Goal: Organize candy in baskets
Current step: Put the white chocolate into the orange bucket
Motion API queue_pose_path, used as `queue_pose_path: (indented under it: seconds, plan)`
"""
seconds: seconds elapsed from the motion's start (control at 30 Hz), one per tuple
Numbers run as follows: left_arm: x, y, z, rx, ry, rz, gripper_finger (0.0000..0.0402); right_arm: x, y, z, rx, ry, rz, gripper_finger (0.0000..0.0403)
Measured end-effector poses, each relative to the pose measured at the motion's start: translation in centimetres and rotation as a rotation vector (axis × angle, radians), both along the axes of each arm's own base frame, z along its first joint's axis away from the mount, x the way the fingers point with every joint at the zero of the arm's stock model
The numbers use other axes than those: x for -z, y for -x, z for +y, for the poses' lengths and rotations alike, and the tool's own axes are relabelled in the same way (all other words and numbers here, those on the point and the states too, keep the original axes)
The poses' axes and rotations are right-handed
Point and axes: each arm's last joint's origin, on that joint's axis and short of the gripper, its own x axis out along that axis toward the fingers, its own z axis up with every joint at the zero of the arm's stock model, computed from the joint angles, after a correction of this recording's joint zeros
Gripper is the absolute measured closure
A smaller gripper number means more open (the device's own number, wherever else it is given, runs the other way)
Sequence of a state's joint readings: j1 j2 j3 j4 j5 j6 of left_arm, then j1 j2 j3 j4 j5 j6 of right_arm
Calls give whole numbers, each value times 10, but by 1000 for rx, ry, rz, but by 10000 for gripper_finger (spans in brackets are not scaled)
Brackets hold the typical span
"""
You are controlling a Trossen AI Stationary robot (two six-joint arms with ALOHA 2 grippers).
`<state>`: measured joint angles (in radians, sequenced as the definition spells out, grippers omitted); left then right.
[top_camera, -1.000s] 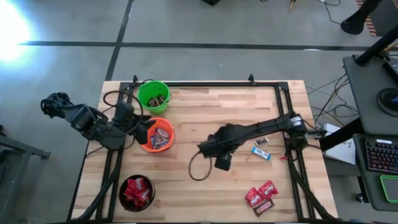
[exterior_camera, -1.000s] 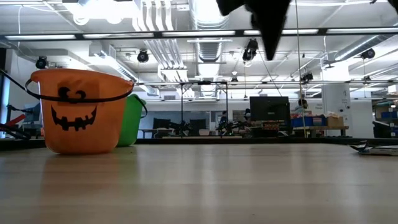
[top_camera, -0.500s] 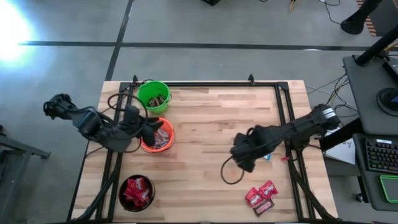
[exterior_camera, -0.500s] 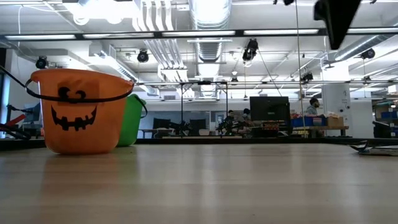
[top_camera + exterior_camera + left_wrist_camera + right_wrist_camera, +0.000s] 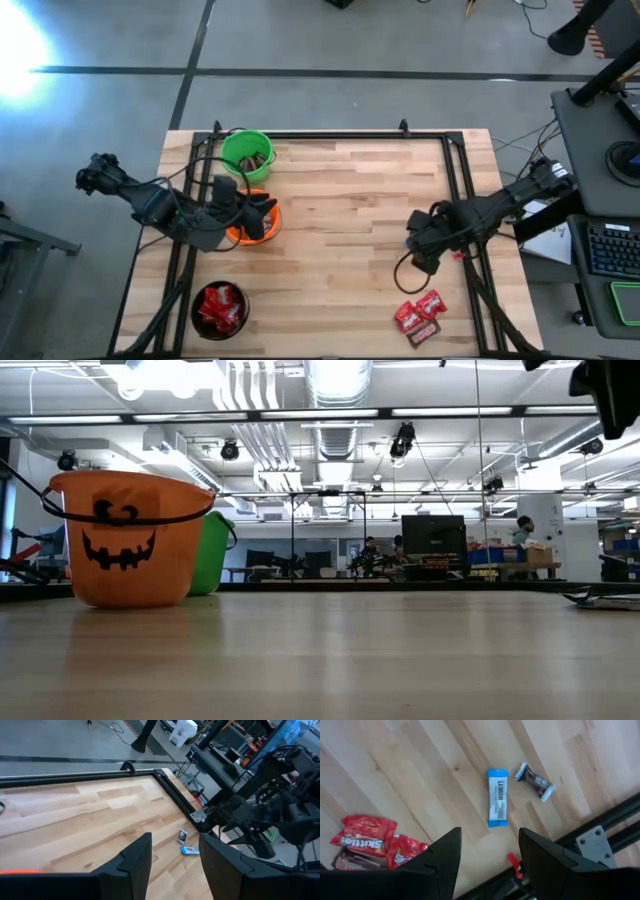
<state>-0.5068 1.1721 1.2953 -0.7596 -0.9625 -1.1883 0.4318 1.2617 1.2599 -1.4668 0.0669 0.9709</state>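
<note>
Over surface's right side, your right pincer (image 5: 424, 252) hung open, empty; left pincer (image 5: 262, 212) open above orange basket (image 5: 240, 236). Baskets partly filled; blue-and-white candy (image 5: 497, 797), brown candy (image 5: 535, 782), red candy (image 5: 418, 309) left loose.

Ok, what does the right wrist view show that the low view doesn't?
Only the right wrist view: all the loose candy, a blue-and-white bar, a dark one and red packs.
Only the low view: the orange basket with the green basket behind it, and the room beyond.
Both: the right gripper, some loose candy and the wooden table.
</note>
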Motion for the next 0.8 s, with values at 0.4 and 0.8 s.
queue_pose_path:
  seconds: [0.4,0.8]
  plan:
    - [7,-18,-9,-2,8,-15,255,33,19,-5,-2,-36,101,213]
    - [8,-20,-10,-1,13,-20,255,85,24,-8,-15,-30,115,213]
